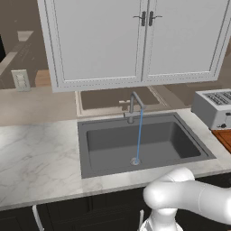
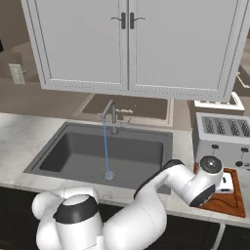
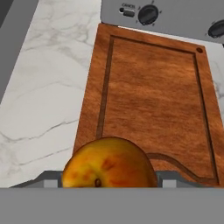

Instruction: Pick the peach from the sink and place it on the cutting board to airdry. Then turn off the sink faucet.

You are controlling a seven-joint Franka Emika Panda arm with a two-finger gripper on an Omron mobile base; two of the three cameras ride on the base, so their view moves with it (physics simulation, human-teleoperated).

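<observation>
1. Cabinet: white double doors hang above the counter.
2. Counter: pale marble surface around the basin.
3. Sink: dark grey basin; a thin blue stream falls onto its silver drain.
4. Cutting board: reddish-brown wood with a grooved border, lying right of the sink against the toaster.
5. Faucet: grey gooseneck behind the basin, running.
6. Gripper: positioned over the board; its fingers are visible on both sides of the fruit, closed on it, so it is held.
7. Peach: orange-red, at the gripper, above the board's near end.
</observation>
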